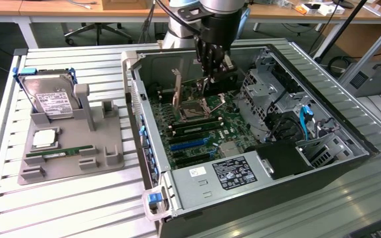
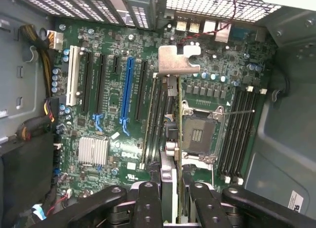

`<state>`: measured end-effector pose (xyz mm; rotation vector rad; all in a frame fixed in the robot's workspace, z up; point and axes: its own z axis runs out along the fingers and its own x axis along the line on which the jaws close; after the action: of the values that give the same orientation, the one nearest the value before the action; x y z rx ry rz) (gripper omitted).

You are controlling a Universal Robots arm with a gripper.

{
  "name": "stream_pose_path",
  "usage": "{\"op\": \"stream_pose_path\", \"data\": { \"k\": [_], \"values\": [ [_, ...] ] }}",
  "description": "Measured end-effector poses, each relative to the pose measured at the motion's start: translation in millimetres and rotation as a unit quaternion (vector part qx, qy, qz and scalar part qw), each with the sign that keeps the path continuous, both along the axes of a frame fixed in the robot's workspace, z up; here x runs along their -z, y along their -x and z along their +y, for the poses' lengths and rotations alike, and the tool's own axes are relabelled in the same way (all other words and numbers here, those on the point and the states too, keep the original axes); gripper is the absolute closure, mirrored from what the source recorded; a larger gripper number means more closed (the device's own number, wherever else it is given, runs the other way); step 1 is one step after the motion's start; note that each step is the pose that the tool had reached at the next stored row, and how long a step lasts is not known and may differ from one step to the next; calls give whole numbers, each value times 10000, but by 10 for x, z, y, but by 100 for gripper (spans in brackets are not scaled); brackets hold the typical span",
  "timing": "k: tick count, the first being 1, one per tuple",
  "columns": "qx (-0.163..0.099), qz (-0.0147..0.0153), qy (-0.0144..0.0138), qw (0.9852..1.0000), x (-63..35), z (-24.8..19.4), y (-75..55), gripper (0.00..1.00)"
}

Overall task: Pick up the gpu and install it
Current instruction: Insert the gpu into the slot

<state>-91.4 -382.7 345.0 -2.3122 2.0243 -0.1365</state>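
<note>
Here the gripper [image 2: 170, 198] fingers [image 2: 148, 203], closed on the gpu [image 2: 170, 99], hold it edge-down above the motherboard [image 2: 108, 104], bracket leading, for slot alignment.

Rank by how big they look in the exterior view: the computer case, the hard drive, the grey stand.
1. computer case, clearly largest.
2. grey stand.
3. hard drive, smallest, propped upright at the stand's far end.

Arm [image 1: 210, 20] vertical, jaws clamped, pointing down
</note>
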Motion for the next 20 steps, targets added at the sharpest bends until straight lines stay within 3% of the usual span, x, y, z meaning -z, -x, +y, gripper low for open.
{"op": "stream_pose_path", "data": {
  "k": [5, 9, 14, 16, 17, 20],
  "values": [
    [408, 0, 0, 9992, 43, -2, 0, 73],
    [816, 0, 0, 9967, 85, -1, 0, 73],
    [840, 4, 1, 9965, 88, -2, 0, 73],
    [841, 78, 5, 9964, 92, -2, 0, 73],
    [841, 100, 8, 9964, 92, -3, 0, 73],
    [841, 102, 9, 9964, 92, -3, 0, 73]
  ]
}}
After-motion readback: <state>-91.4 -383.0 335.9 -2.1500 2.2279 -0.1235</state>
